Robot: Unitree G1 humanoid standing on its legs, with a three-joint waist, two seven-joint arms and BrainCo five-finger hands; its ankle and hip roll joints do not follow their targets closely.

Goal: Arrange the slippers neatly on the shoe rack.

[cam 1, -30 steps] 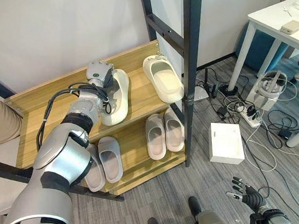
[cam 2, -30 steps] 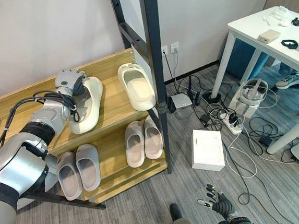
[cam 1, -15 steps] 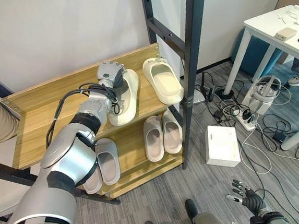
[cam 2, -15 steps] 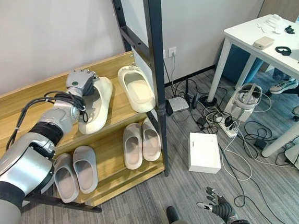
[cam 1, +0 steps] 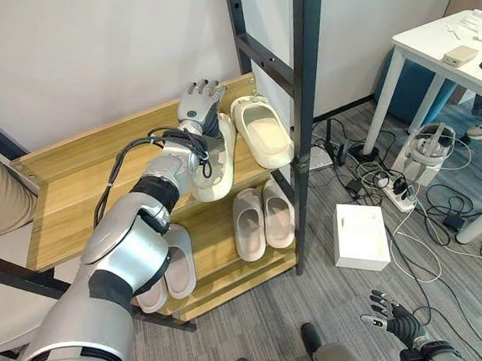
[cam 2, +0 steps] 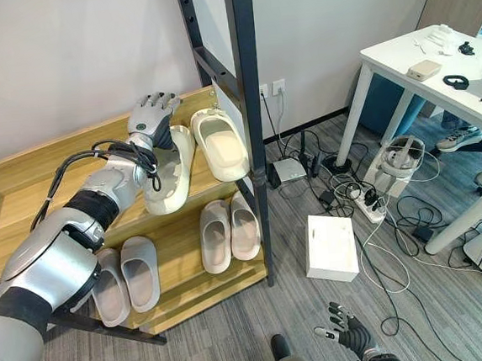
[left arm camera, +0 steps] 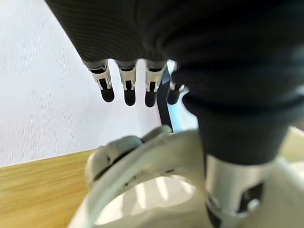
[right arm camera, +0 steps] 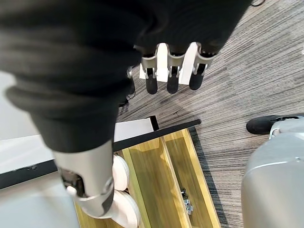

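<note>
Left hand [cam 1: 199, 100] rests on a cream slipper [cam 1: 216, 161] on the shoe rack [cam 1: 66, 204], fingers [left arm camera: 126, 88] straight and apart; its mate [cam 1: 262, 132] lies just beside them.

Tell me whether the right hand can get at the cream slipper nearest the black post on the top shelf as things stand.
Probably not. The right hand hangs low over the carpet, well off to the side of the rack, and the black post stands between it and that slipper. The left hand is far nearer, on the neighbouring slipper.
</note>
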